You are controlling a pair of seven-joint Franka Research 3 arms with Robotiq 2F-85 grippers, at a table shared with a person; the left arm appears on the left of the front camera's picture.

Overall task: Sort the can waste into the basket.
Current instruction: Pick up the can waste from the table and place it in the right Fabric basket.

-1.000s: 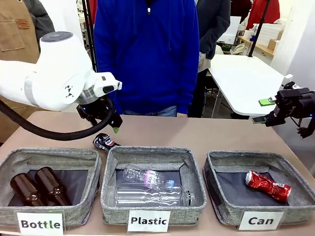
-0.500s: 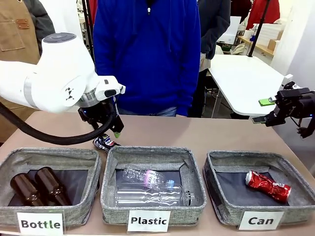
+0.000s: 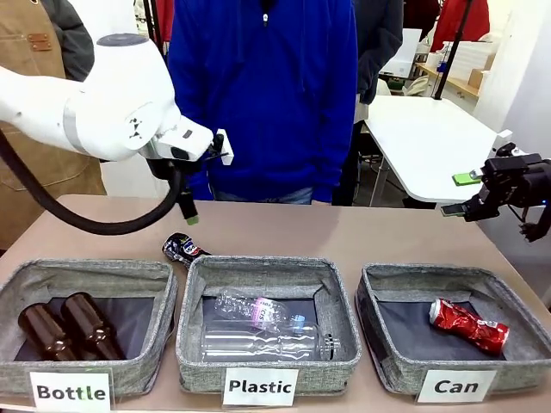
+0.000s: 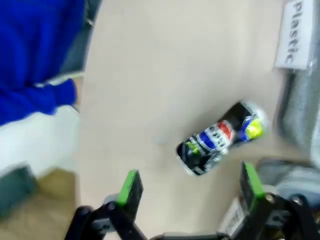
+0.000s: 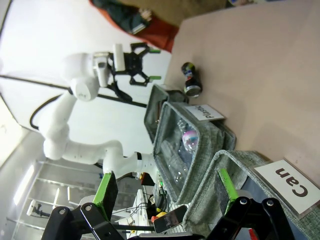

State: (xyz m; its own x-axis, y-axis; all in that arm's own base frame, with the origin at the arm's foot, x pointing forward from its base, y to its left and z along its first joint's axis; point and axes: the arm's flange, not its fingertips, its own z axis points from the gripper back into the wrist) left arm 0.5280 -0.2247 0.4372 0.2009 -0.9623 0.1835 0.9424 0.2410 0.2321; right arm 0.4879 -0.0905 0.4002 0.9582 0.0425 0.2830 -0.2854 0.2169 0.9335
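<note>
**Operator:** What is the present state?

**Guide:** The crushed red metal can [image 3: 468, 325] lies inside the grey woven basket carded "Can" [image 3: 454, 375]. The crushed black can with green, red and blue print [image 3: 183, 249] lies on its side on the brown desk [image 3: 344, 237], just beyond the gap between the "Bottle" basket [image 3: 86, 275] and the "Plastic" basket [image 3: 267, 271]. Your left tool [image 4: 189, 184] hangs above it, fingers spread and empty. Your right tool [image 3: 465, 194] waits at the far right, also spread and empty.

**Operator:** How do you advise I grasp it?

**Guide:** You should centre the left tool over the can's middle and straddle its narrow width. Descend clear of both basket rims, then close gently; crushed metal probably slips.
</note>
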